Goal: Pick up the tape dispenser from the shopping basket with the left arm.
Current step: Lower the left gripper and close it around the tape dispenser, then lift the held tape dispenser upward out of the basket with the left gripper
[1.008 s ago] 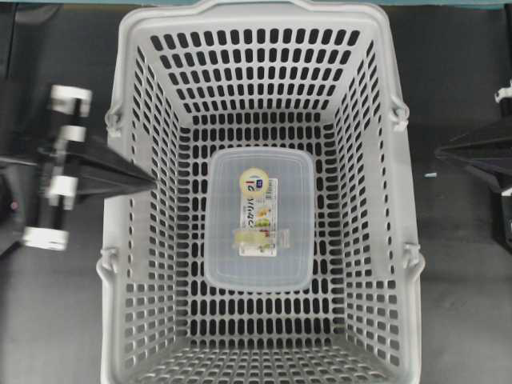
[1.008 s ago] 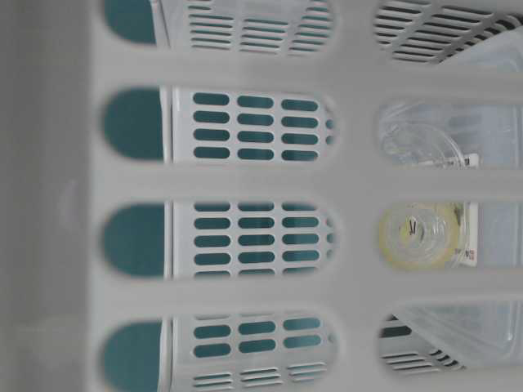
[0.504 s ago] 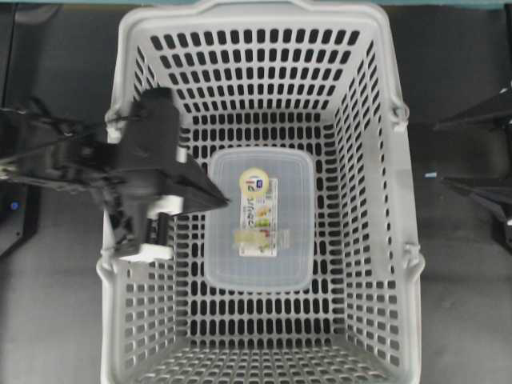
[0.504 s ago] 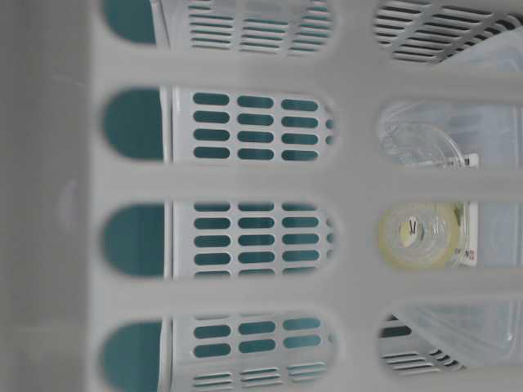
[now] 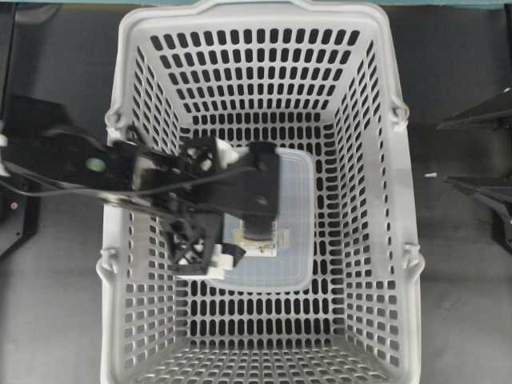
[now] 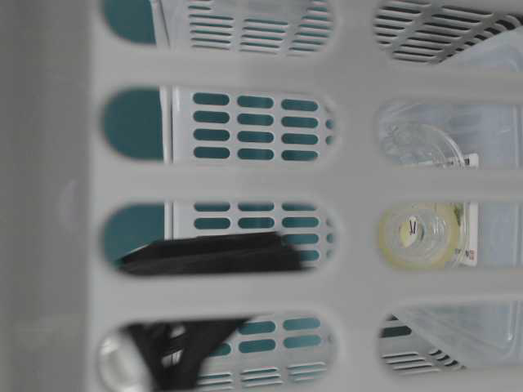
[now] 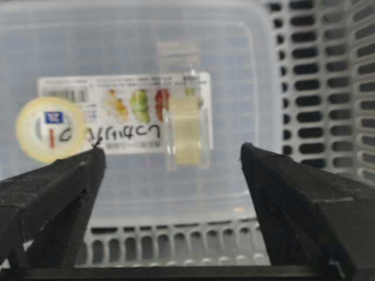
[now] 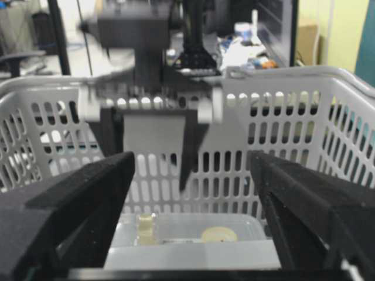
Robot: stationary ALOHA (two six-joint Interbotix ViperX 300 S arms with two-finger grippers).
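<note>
The tape dispenser point(image 7: 186, 136) is a small clear holder with a yellowish roll. It stands on the labelled lid of a translucent box point(image 5: 292, 240) on the floor of the light-grey shopping basket point(image 5: 264, 12). It also shows as the tape dispenser point(image 5: 259, 243) from overhead and the tape dispenser point(image 8: 145, 227) from the right. My left gripper point(image 7: 172, 149) hangs open over the box, its fingers either side of the dispenser and apart from it. From overhead the left gripper point(image 5: 244, 204) covers the box's left half. My right gripper point(image 8: 192, 155) stands open outside the basket.
The slotted basket walls point(image 7: 328, 88) rise around the box on all sides. A round yellow roll of tape lies on the lid's label. The right gripper point(image 5: 442, 154) waits past the basket's right rim. Dark table lies on both sides of the basket.
My left arm has swung from beside the basket's left wall to above the box, and its jaws have opened wide. The right jaws opened about a second ago and have stayed put since.
</note>
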